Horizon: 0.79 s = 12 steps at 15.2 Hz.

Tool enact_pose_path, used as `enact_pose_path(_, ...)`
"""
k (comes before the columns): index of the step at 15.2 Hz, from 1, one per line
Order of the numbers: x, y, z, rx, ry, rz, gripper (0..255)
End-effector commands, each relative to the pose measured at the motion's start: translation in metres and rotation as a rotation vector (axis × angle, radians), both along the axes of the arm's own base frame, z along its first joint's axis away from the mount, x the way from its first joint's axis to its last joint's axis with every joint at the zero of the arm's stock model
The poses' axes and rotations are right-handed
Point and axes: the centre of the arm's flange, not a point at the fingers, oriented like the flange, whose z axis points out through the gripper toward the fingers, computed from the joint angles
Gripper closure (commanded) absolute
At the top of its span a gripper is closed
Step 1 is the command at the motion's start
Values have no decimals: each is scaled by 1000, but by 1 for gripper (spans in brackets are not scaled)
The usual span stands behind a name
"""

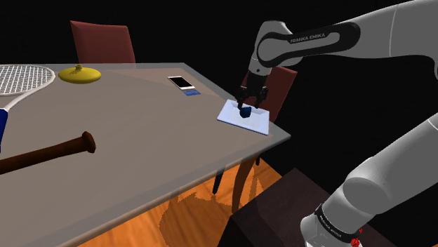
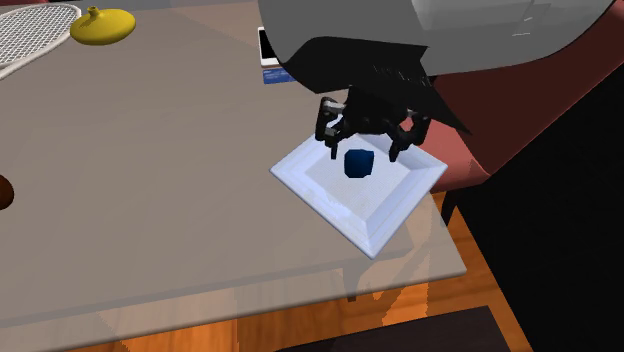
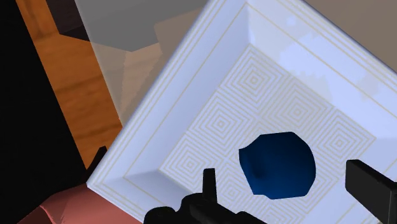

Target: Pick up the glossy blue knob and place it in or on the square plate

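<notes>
1. My gripper (image 1: 250, 102) hangs over the square plate (image 2: 385, 222). Its fingers (image 3: 372, 191) are spread apart on either side of the blue knob (image 2: 358, 164) and clasp nothing that I can see.
2. The knob rests in the plate's sunken middle, a touch toward 12 o'clock of its centre in the second exterior view. In the wrist view a strip of patterned plate shows between the knob and each finger.
3. In the shoulder view the plate lies by the worktop (image 1: 140, 140) corner at about 3 o'clock, close to the edge. A phone (image 1: 182, 82) sits near it at its 10 o'clock, and a bat (image 1: 49, 151) and a racket (image 1: 21, 78) lie well apart toward 9 o'clock.
4. I judge the knob to be small, light and rigid, and its shine suggests a slick skin. It is rounded, so I would pinch it across its widest girth with the fingers square to it, or it may squirt out.
5. I reckon the placing is as good as done. What remains is a straight lift clear, without clipping the knob or shoving the plate toward the edge.
</notes>
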Motion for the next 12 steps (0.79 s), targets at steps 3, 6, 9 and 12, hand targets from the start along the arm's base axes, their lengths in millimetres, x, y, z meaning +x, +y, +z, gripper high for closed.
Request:
enact_pose_path(3,1,0,40,0,0,0,0)
enact_pose_path(6,1,0,50,0,0,0,0)
enact_pose_path(9,1,0,50,0,0,0,0)
enact_pose_path(12,1,0,50,0,0,0,0)
